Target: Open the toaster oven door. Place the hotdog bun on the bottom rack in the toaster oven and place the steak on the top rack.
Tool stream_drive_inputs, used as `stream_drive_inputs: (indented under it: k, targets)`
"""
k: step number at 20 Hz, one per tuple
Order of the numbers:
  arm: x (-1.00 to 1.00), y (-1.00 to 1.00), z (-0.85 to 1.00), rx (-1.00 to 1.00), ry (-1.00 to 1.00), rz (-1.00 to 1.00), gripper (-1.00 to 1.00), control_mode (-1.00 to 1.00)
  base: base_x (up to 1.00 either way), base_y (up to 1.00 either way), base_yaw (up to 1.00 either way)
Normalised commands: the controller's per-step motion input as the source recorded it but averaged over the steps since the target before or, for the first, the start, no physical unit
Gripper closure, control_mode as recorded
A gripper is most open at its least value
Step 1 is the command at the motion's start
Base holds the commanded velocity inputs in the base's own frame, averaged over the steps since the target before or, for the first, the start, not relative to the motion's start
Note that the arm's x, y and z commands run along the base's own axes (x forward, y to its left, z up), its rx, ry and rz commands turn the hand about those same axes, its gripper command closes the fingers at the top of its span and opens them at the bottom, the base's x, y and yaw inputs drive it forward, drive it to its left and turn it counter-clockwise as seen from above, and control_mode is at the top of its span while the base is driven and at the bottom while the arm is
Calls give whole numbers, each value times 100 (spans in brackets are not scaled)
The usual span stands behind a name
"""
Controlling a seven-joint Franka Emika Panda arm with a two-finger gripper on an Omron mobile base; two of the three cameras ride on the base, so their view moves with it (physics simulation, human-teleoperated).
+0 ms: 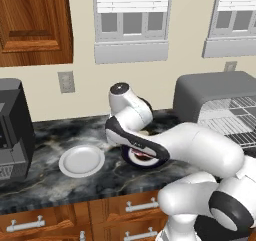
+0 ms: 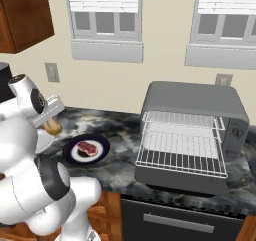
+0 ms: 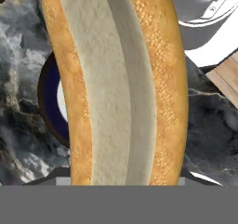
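Left to right: empty white round plate [image 1: 81,160] well left of fingers; golden-tan oblong hotdog bun [image 3: 116,83] clamped in gripper [image 2: 51,121] above counter; dark-rimmed plate [image 2: 101,152] w/ red steak [image 2: 88,148] just right; grey boxy toaster oven [image 2: 192,105] far right, door down, racks bare.

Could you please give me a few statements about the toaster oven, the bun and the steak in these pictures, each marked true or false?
1. The boxy matte grey toaster oven stands with its door shut. False: the front is open and both silvery wire racks show.
2. The flat dark red steak lies on a dark-rimmed plate. True.
3. The oblong golden-tan hotdog bun is held in the gripper. True.
4. The bun lies on the bottom rack. False: it is off the counter, left of the oven.
5. A round white plate sits bare on the dark marbled counter. True.
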Motion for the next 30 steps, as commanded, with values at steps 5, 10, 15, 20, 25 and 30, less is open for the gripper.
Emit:
stream_drive_inputs:
  k: [5, 10, 15, 20, 25, 30]
  targets:
    - [-4, -95, 46, 9, 0, -1, 100, -100, 0, 0, 0]
    - [-19, -95, 32, 8, 0, 0, 100, -100, 0, 0, 0]
    - [-38, -100, 9, 9, 0, 0, 100, -100, 0, 0, 0]
    - [-11, -100, 7, 4, -1, 7, 100, -100, 0, 0, 0]
    - [-10, -100, 16, 0, -2, 13, 100, -100, 0, 0, 0]
    - [-14, -100, 21, 0, 0, 17, 100, -100, 0, 0, 0]
